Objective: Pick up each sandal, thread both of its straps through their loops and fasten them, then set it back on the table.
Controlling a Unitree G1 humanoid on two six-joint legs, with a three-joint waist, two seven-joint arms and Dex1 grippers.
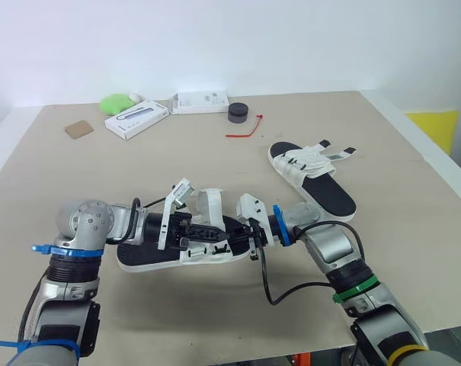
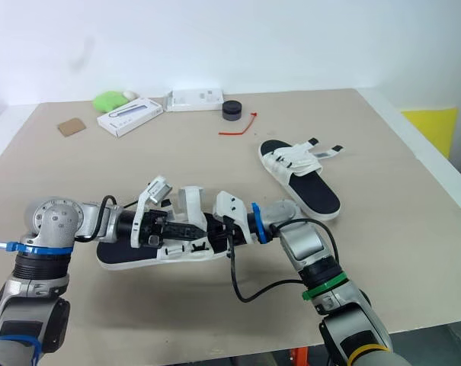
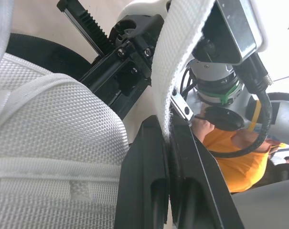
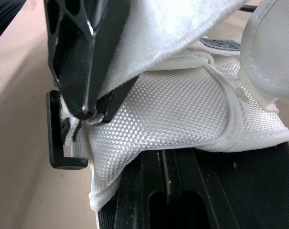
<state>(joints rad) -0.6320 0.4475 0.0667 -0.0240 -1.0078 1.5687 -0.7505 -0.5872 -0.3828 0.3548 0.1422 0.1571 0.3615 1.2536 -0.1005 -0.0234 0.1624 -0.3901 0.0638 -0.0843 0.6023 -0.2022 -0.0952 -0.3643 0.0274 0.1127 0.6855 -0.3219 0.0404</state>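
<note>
— What is gripped by the left fingers [image 3: 144, 171]?

— The white strap [image 3: 182, 57] is pinched flat between them, and the left gripper [image 3: 169, 140] is closed on it. The grip is judged to be placed there so that the strap can be steered toward the black loop [image 4: 56, 129] at the side of the mesh upper [image 4: 182, 109].

— And by the right fingers [image 4: 139, 191]?

— They are pressed almost together on the edge of the near sandal [image 1: 139, 255], just under the mesh. The right gripper [image 4: 168, 164] is taken to be clamped there as an anchor, so that the shoe is not dragged when the strap is pulled.

— Where is that sandal found?

— It is held between the two grippers at the front of the bench [image 1: 100, 183], sole down, with its straps standing up loose. Whether it is lifted or resting cannot be told.

— How far along is the task judged to be?

— It is judged early. The threading of the first sandal is in hand, and the strap is not seen through the loop. The second sandal [image 1: 321, 187] is left well apart, farther back on the right, with its straps splayed to one side.

— What is called for next?

— The strap's tip must be lined up square with the narrow loop. If it is fed crooked, the soft webbing may fold or slip from the pinch.
</note>
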